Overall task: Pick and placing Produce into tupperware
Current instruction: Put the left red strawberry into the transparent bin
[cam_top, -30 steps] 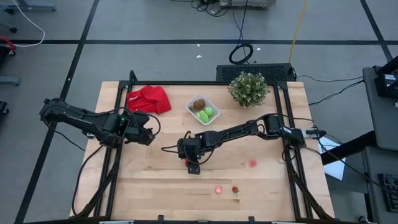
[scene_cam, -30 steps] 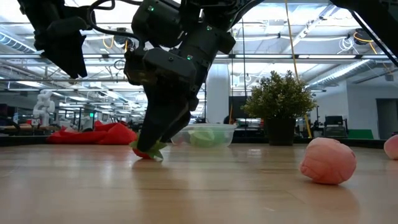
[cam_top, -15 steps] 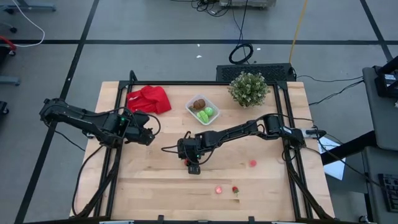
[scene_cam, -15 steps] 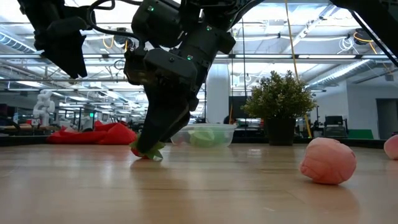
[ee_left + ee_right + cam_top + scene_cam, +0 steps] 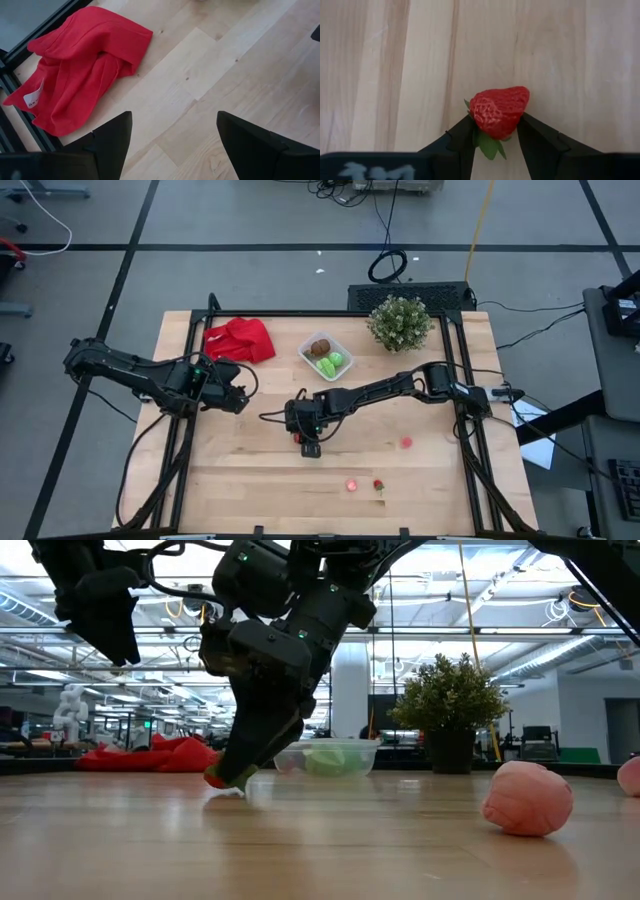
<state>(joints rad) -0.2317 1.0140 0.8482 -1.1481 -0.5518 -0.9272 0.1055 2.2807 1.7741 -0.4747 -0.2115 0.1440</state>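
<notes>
Mid-table, right gripper clamped on red strawberry, just above wood, at 7 o'clock from tupperware. Left gripper spread open near red cloth.

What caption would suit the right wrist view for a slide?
Right gripper shut on a red toy strawberry with green leaves, just above the light wooden table.
</notes>
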